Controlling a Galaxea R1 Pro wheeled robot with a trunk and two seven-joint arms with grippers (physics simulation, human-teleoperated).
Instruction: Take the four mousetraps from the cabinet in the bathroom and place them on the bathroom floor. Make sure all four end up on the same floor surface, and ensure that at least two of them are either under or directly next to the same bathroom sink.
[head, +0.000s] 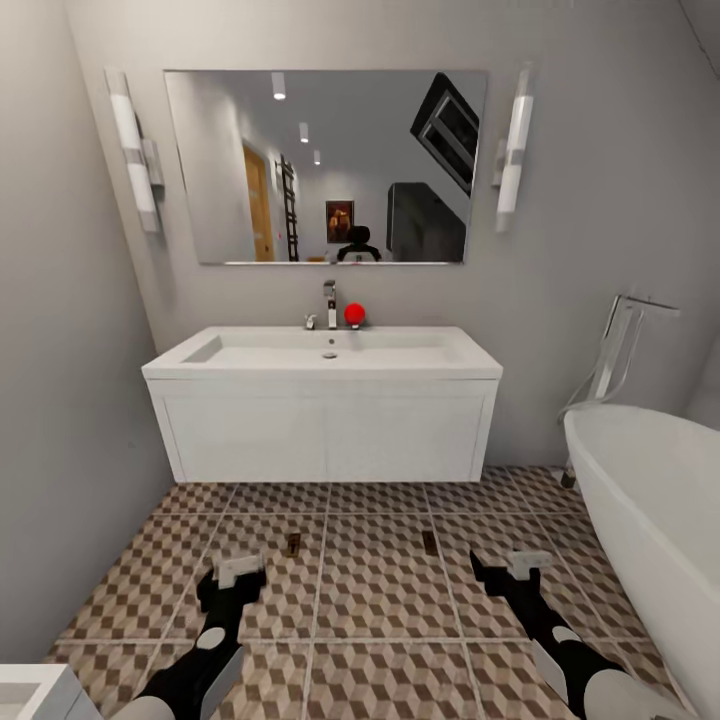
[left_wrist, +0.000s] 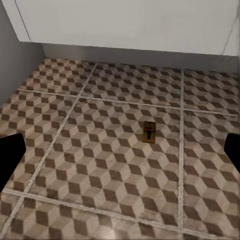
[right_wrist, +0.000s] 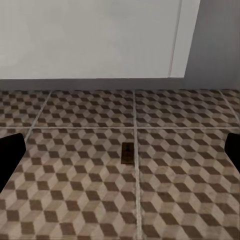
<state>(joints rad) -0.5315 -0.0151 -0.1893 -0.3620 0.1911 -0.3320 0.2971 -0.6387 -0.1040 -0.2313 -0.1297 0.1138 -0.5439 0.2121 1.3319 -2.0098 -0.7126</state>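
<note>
Low down, left gripper (head: 237, 573) at lower left of the head view, fingers spread wide with nothing between them; right gripper (head: 515, 567) at lower right, equally splayed and empty. Just beyond each, one mousetrap flat on the bathroom floor (head: 380, 590) — left mousetrap (head: 292, 545) ahead of the left fingers, right mousetrap (head: 429, 543) ahead of the right, both well short of the white vanity (head: 325, 435) and not touching it. Seen closer from the wrists as small dark slabs: one slightly tilted (left_wrist: 149, 131), one lying along a grout line (right_wrist: 127, 153). Probably set here on purpose, directly before the sink (head: 325, 352), to meet the next-to-the-sink condition — a judgement, not a certainty. Metal parts too small to resolve. Fingertips cropped to dark corners in both wrist views. Bathtub (head: 650, 490) cut off at right edge; a white corner of something at bottom left unidentifiable. Red ball (head: 354, 314) beside the tap (head: 330, 303).
</note>
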